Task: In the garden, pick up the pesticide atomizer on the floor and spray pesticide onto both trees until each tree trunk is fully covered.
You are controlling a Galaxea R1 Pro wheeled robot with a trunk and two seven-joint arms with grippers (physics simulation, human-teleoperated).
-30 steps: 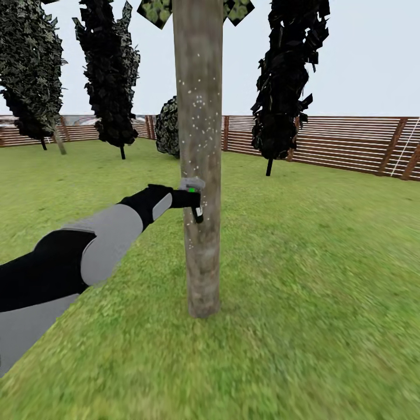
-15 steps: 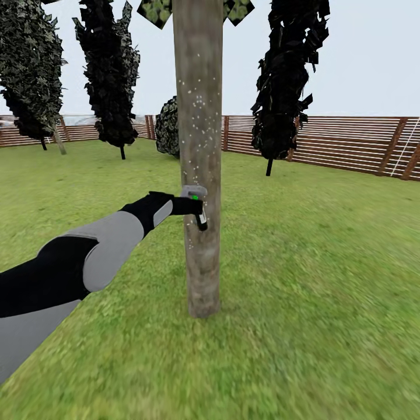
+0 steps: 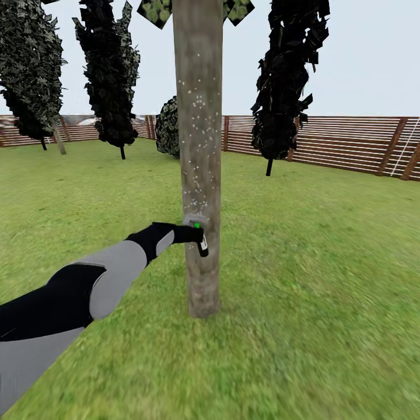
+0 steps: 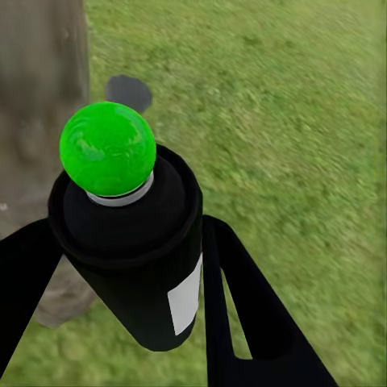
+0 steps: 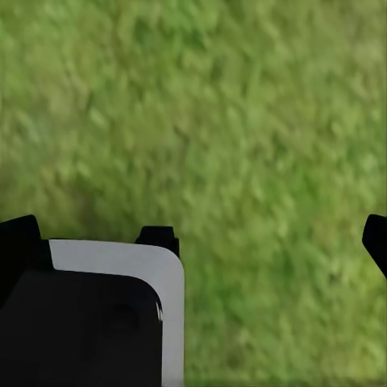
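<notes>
Black pesticide atomizer (image 4: 137, 258), green-topped and white-labelled, sits clamped in the left tool (image 3: 195, 233) beside the tree trunk (image 3: 200, 146).

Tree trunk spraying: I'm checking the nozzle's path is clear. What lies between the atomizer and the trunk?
Nothing: in the head view the pesticide atomizer, held in the left gripper, sits right against the tree trunk.

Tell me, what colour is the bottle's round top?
Bright green, clearest in the left wrist view: top of the bottle.
</notes>
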